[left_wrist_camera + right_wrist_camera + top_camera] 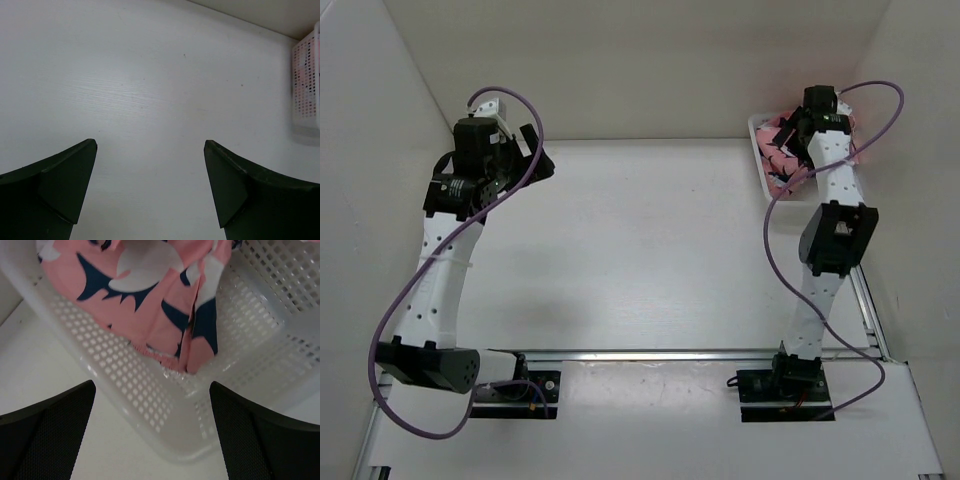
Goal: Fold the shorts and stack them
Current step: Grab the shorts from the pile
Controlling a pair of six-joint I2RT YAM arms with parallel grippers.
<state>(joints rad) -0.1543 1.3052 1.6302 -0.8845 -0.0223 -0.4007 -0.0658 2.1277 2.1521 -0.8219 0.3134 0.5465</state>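
Shorts [150, 300] in the basket [145, 405], both grippers empty.
Basket sits upper right in the top view; the right gripper [151, 387] hangs over it, fingers released. The left gripper [150, 145], upper left, gapes above the table [150, 75].

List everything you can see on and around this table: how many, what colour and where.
shorts: number unclear, coral-pink with navy-and-white print, heaped in the basket
basket: one, white plastic mesh, table's far right corner
table: one, white
walls: three, white, left, back and right
rail: one, silver, near edge
cables: two, purple, one looping on each side
left arm, right arm: white and black
left pincer: black, open, over bare table
right pincer: black, open, above the basket
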